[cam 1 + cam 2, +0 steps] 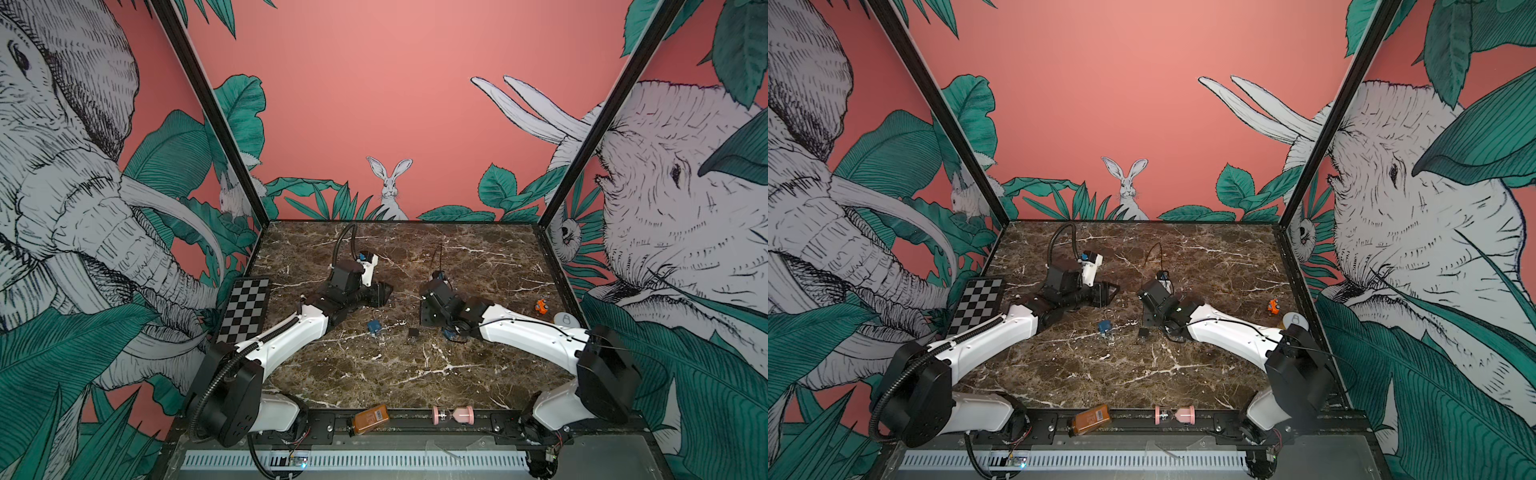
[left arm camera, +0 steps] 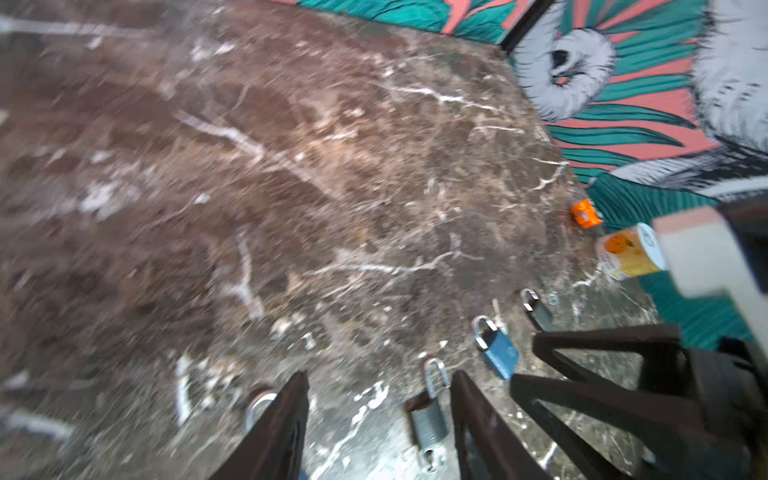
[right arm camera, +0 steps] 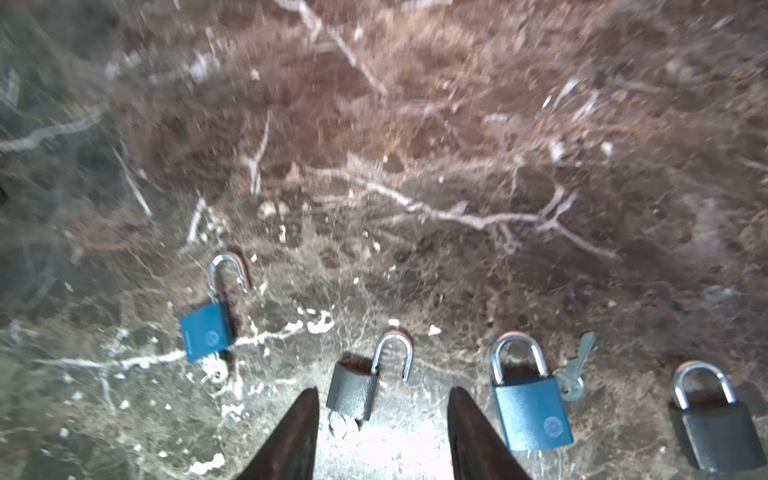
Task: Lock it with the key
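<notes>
Right wrist view: the right gripper (image 3: 383, 392) stood with its jaws apart and nothing clamped between them. Just ahead of its fingertips (image 3: 301, 430), within the gap and nearer one finger, lay the grey padlock (image 3: 352, 388), shackle swung open, with a key ring (image 3: 338, 424) showing at its base. Just beside the other finger lay the shut blue padlock (image 3: 530, 411). A loose key (image 3: 575, 370) rested by its shoulder, touching it or nearly so; I could not tell which. Further out on that same side sat the dark padlock (image 3: 717, 434), shackle closed. On the gripper's opposite side, and somewhat further ahead, lay the open blue padlock (image 3: 205, 330), shackle raised, with a small key (image 3: 214, 372) at its base. All four rested flat on the marble tabletop (image 3: 415, 166).

The left wrist view was blurred. The left gripper (image 2: 380, 382) was likewise spread open and held nothing. The grey padlock showed through the gap between its fingers, on the table ahead of them. Well beyond, near the wall, were an orange toy (image 2: 585, 212) and a can (image 2: 627, 251). In both top views the two grippers were near each other at mid-table but apart.
</notes>
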